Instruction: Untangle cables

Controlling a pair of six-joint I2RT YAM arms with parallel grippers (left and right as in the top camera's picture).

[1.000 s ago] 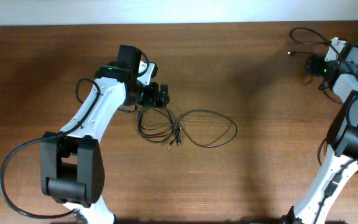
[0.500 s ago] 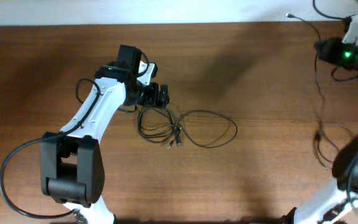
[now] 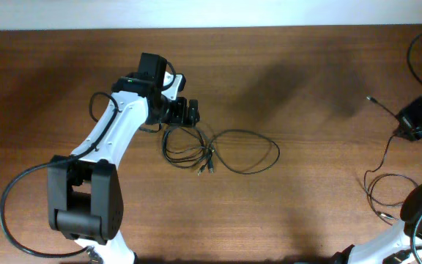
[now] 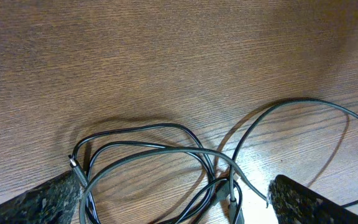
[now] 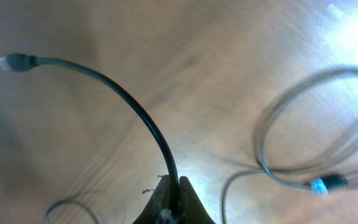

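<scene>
- The step in hand looks like carrying one cord clear of the rest. The right gripper (image 3: 407,119), at three o'clock on the table (image 3: 306,59), has its fingers (image 5: 166,205) pinched shut on a single cable (image 5: 148,124).
- A short length of this cable arcs up from the pinch to a silvery plug (image 5: 10,62) at about ten o'clock of the gripper. The right wrist view is blurred. Its slack seems to coil on the wood towards five o'clock of the table, well apart from the others.
- The tangle of cables (image 3: 196,154) lies near the table's middle, slightly towards nine o'clock. It is several small loops stacked together, with one big loop reaching out towards three o'clock and plug ends at its six o'clock side.
- The left gripper (image 3: 184,114) hovers just at eleven o'clock of that tangle. Its fingers are spread wide and hold nothing, and the left wrist view shows the strands crossing between them.
- Progress, as I judge it: one cord is separated and the rest are not yet sorted.
- The next move probably calls for the right arm to lay its cord down on bare wood, away from the heap. The left gripper would then come down on one strand only, best near a plug end, because the crossings are tight and a grab at two strands would drag the whole heap.
</scene>
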